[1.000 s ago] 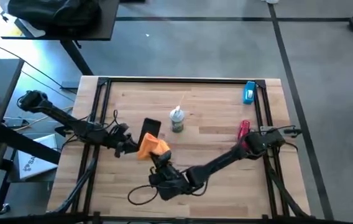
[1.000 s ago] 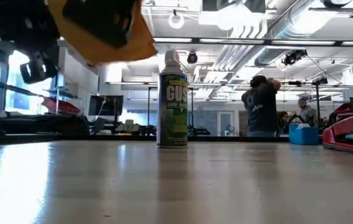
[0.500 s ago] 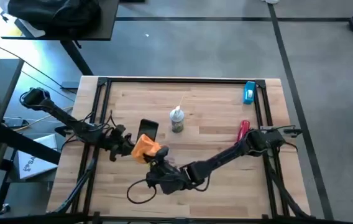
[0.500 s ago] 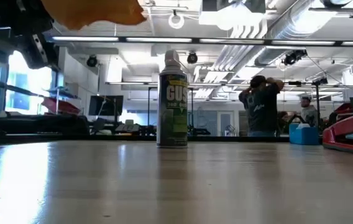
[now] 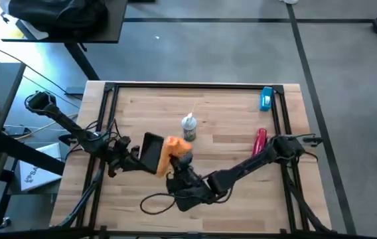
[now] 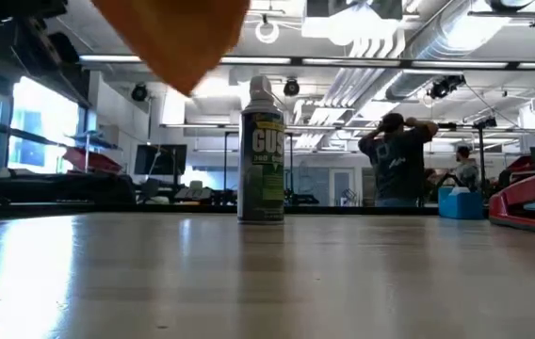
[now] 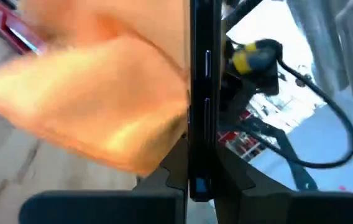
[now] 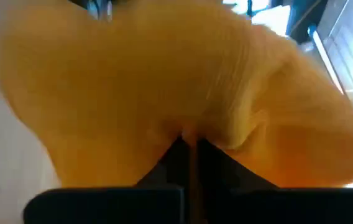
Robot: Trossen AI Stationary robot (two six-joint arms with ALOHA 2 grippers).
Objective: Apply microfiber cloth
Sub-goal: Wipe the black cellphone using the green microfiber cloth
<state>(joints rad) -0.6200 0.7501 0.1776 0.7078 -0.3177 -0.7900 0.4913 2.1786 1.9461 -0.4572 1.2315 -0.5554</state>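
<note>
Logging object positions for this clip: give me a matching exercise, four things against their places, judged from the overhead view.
Things:
1. microfiber cloth
2. spray can
3. red stapler
4. blue object

Places:
A. far right corner of the table
B. pinched in the right claw, against the black phone
C. upright near the table's middle
D. lying near the table's right edge

Pairs: 1-B, 2-C, 3-D, 4-A

- Microfiber cloth [image 5: 174,147]: bright orange, plain, no pattern.
- Phone [image 5: 151,151]: black.
- Spray can [image 6: 261,151]: green label w/ yellow-green lettering, white cap.
- Stapler [image 5: 260,140]: red.
- Small box [image 5: 266,98] at far corner: blue.
- Table [image 5: 228,113]: light wood grain, black frame rails.
- Both arms: dark/black.
</note>
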